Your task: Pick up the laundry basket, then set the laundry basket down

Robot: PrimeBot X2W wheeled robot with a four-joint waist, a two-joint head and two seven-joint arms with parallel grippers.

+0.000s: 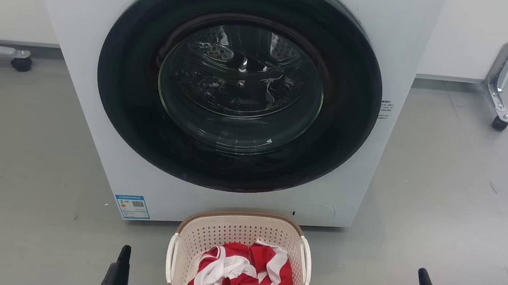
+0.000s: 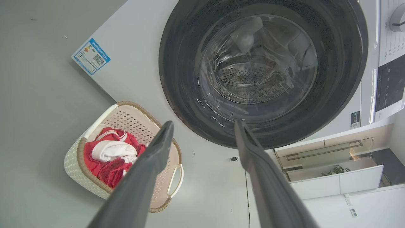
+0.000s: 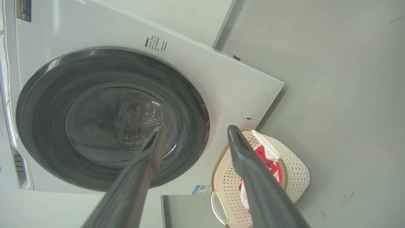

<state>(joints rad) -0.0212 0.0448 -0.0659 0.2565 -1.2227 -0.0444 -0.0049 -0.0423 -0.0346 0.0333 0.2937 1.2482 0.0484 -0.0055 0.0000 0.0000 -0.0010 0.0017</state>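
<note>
Laundry basket (image 1: 240, 214) before washing machine (image 1: 240, 91); left hand (image 2: 204, 124), right hand (image 3: 196, 128) wide open, empty; uneven lift may spill clothes (image 1: 239, 272)

Bright, even, diffuse light fell from above. Small white glints sat on door glass (image 1: 242, 64) of washing machine (image 1: 86, 79); soft shadow lay on grey floor (image 1: 458, 199) along its base. Head view was crisp. Wrist views bowed machine's edges. Right wrist view washed out at left edge. Fingers (image 2: 139, 183) of left gripper (image 2: 204, 124) and fingers (image 3: 262, 190) of right gripper (image 3: 196, 127) blurred toward bottom edge.
</note>
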